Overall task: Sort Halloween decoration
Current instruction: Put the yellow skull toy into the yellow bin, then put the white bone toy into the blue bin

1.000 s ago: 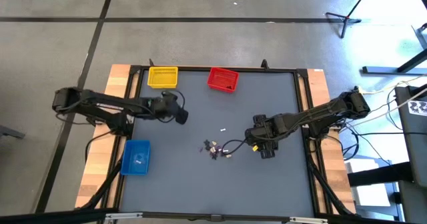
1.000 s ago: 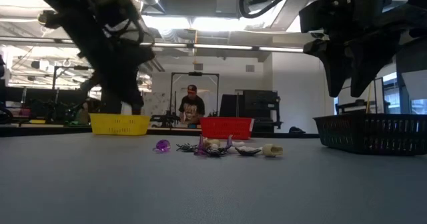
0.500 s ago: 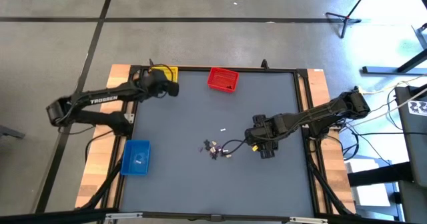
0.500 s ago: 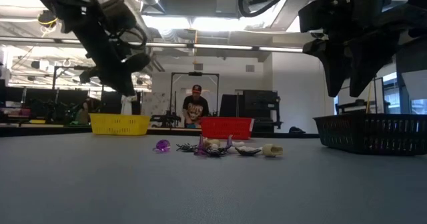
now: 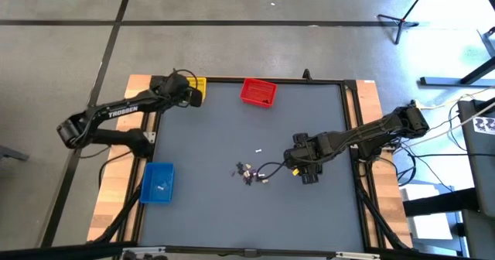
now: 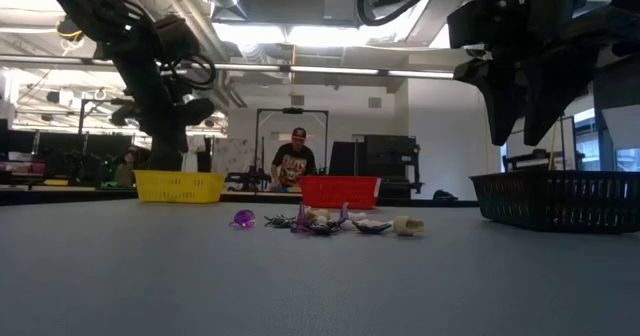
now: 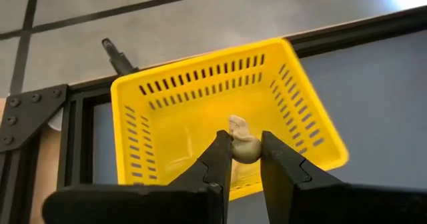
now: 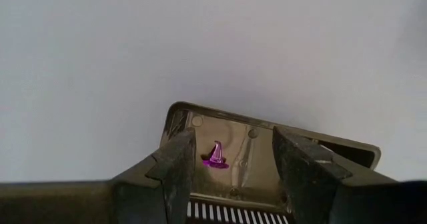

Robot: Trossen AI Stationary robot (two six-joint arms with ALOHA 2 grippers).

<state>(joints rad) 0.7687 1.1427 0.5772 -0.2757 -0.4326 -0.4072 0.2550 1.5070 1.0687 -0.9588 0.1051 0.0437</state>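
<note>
A pile of Halloween decoration trinkets (image 5: 251, 172) lies mid-table, purple, dark and pale in the low view (image 6: 320, 220). My left gripper (image 5: 193, 96) hangs over the yellow bin (image 7: 200, 117) at the far left corner, shut on a pale tan trinket (image 7: 241, 144). My right gripper (image 5: 303, 165) stands open right of the pile, fingers pointing down (image 8: 233, 151). Below it, a small dark bin (image 8: 267, 141) holds a purple hat-shaped trinket (image 8: 215, 155). My left gripper pinches the pale tan trinket (image 7: 243, 148) between its two fingers near their free ends. The fingers slant downward toward the table's far edge. The trinket is lifted clear, above the inside of the yellow bin.
A red bin (image 5: 258, 92) stands at the far edge, right of the yellow one. A blue bin (image 5: 158, 183) sits near the left edge. A single white trinket (image 5: 258, 149) lies apart from the pile. A person (image 6: 291, 166) stands in the room beyond the table.
My left gripper has swung from the table's left middle toward the far left corner and turned as it went, ending above the yellow bin. My right gripper and the pile have kept still.
</note>
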